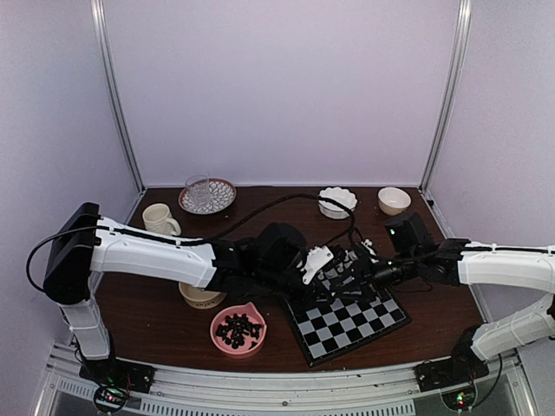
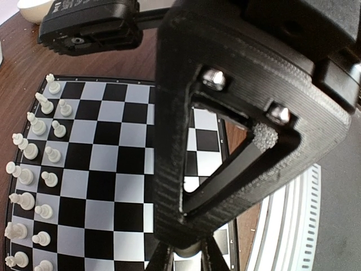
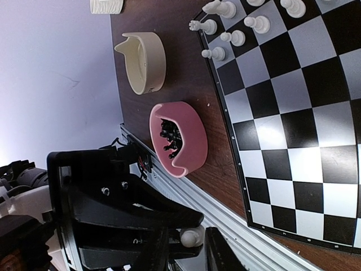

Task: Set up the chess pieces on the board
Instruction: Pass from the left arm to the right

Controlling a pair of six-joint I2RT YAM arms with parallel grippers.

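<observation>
Right wrist | right gripper open around cream pawn | left gripper (fingertips barely shown): clamped on it | advise lowering upright, centring on board vacant pawn square, releasing gently

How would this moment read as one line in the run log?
right fingers: open around white chess piece | left fingers: above chessboard, holding that piece | placed: white chessmen in two rows along one edge
</observation>
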